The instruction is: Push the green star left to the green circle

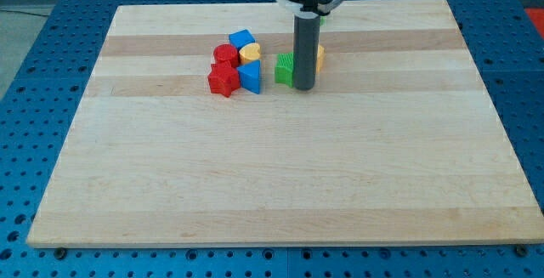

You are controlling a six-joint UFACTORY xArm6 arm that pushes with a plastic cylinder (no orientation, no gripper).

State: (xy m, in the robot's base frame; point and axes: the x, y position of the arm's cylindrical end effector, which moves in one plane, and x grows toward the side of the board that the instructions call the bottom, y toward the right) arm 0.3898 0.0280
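Observation:
The green star (284, 70) lies in the upper middle of the wooden board (272, 184), partly hidden by the rod. My tip (303, 87) rests against the star's right side. The green circle, seen earlier near the board's top edge, is now hidden behind the arm. A yellow block (319, 55) peeks out just right of the rod.
Left of the star sits a tight cluster: a blue block (241, 39), a red circle (225, 55), a yellow block (250, 53), a red star (223, 80) and a blue triangle-like block (251, 76).

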